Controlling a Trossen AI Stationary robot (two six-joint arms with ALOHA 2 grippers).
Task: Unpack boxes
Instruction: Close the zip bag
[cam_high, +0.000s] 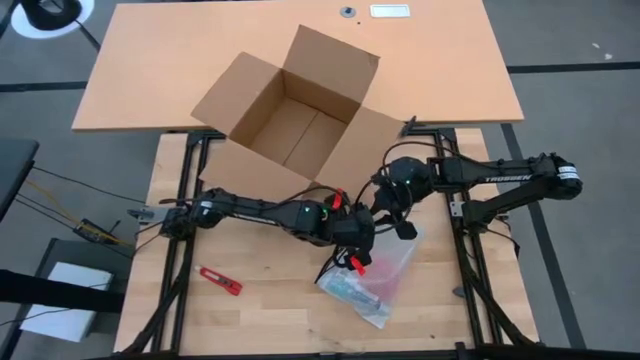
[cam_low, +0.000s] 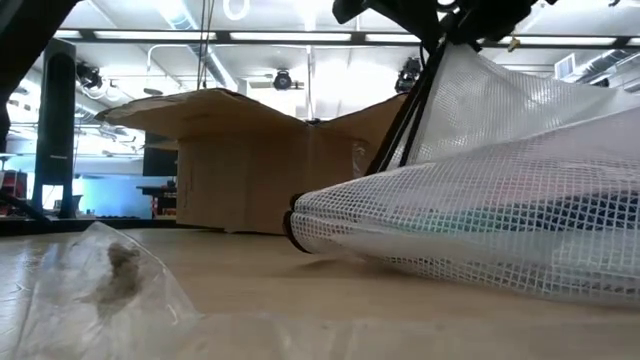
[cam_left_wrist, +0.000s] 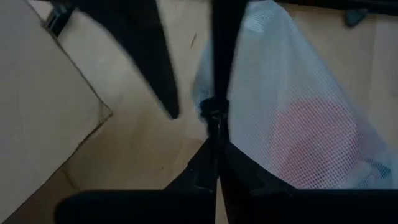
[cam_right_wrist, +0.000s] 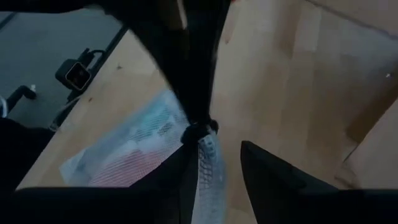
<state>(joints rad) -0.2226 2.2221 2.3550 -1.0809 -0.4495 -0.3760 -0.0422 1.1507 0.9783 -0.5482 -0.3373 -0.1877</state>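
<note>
The brown cardboard box (cam_high: 290, 110) stands open at the far middle of the table, flaps spread; nothing shows inside it. In front of it a white mesh bag (cam_high: 380, 280) with red and teal contents lies slanted, its far end raised and its near end (cam_low: 330, 225) on the wood. My left gripper (cam_left_wrist: 214, 165) is shut at the bag's black zipper edge. My right gripper (cam_right_wrist: 214, 177) meets it from the right at the same raised end, with mesh between its fingers. My left gripper pinches a small dark piece on the bag's black zipper edge (cam_left_wrist: 214, 118) between its two fingers, slanting down from the table's left. The bag hangs below and beyond the fingers. My right gripper has a narrow strip of mesh at the bag's raised end (cam_right_wrist: 208, 155) between its fingers, slanting down from the table's right. The strip lies against one finger (cam_right_wrist: 186, 180); whether the other finger touches it I cannot tell. The bag's lower end stays on the table.
A red utility knife (cam_high: 220, 282) lies on the wood near the front left. A crumpled clear plastic bag (cam_low: 110, 270) sits close to the low camera. The box's near flap (cam_left_wrist: 37, 106) reaches close to both grippers.
</note>
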